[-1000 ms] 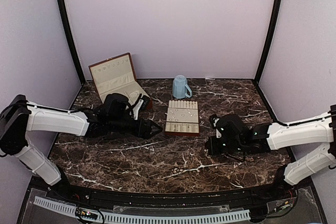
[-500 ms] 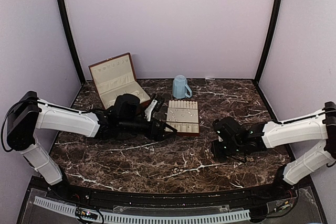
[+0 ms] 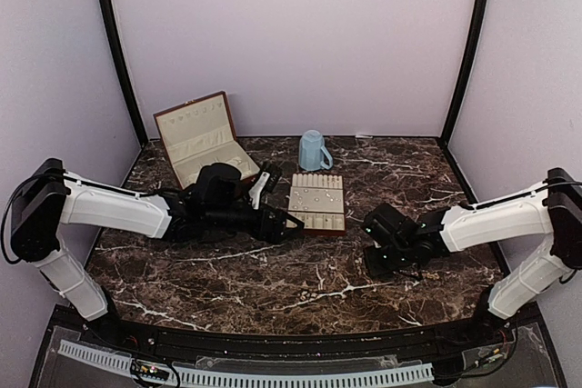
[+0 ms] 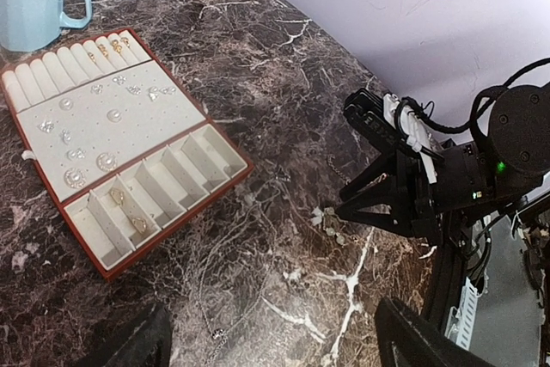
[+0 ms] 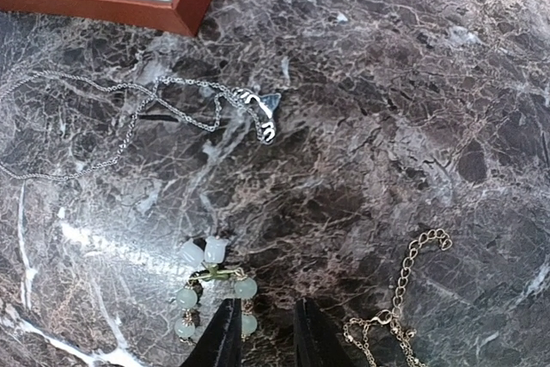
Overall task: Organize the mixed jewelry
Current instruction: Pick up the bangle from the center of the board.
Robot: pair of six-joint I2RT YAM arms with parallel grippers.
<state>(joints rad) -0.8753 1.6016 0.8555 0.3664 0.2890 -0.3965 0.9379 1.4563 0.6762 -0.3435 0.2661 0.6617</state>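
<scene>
The mixed jewelry lies on the dark marble. A pale green beaded bracelet rests against my right gripper's left finger. A silver chain with a pendant lies farther out, and a gold chain sits to the right. My right gripper is low over the table, jaws a little apart, gripping nothing. The left wrist view shows that gripper touching the bracelet. My left gripper stands wide open above a thin chain. The cream slotted tray holds several small earrings.
A blue mug stands behind the tray. The reddish-brown box sits open at the back left, behind my left arm. My left gripper is at the tray's near left corner; my right gripper is right of the tray.
My left arm has swung right to the tray's left side. The right gripper has shifted slightly right, and its jaws have parted from shut to a small gap.
</scene>
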